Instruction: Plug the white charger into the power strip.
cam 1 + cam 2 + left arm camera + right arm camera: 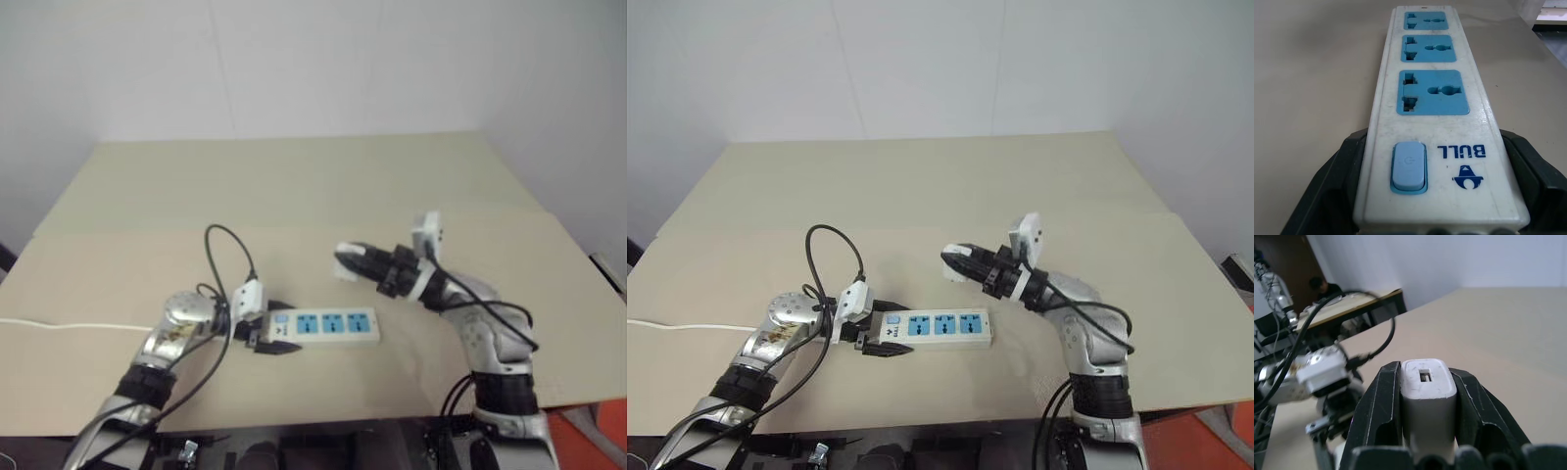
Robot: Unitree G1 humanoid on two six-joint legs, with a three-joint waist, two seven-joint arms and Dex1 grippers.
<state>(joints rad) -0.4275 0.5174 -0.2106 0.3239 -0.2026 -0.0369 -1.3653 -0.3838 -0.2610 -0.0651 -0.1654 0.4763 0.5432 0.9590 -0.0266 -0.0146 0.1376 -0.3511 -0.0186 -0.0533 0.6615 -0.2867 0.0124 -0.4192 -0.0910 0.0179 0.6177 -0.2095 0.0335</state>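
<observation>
Near the table's [294, 186] front edge lies the power strip [333, 326], its switch end pinched by the left gripper [263, 338]. Just beyond it, raised off the table, the right gripper [345, 262] pinches the white charger [1428, 392].

Power strip [1425, 127]: white body, three blue socket faces, a pale blue switch [1408, 167] at one end, dark blue "BULL" lettering and logo printed beside the switch. White cord [73, 326] seen running off over the table.

White charger [1428, 399]: plain white, unpatterned, with a small dark slot in its end face.

Left gripper [277, 338] and right gripper [1428, 382]: black fingers, white housings; arms silver with black cables.

Table [294, 186]: uniform beige, no pattern; a slightly paler sheet is noted over the near part. Wall [921, 59]: white. An orange-red patch [588, 441] is recorded at the lower right.
</observation>
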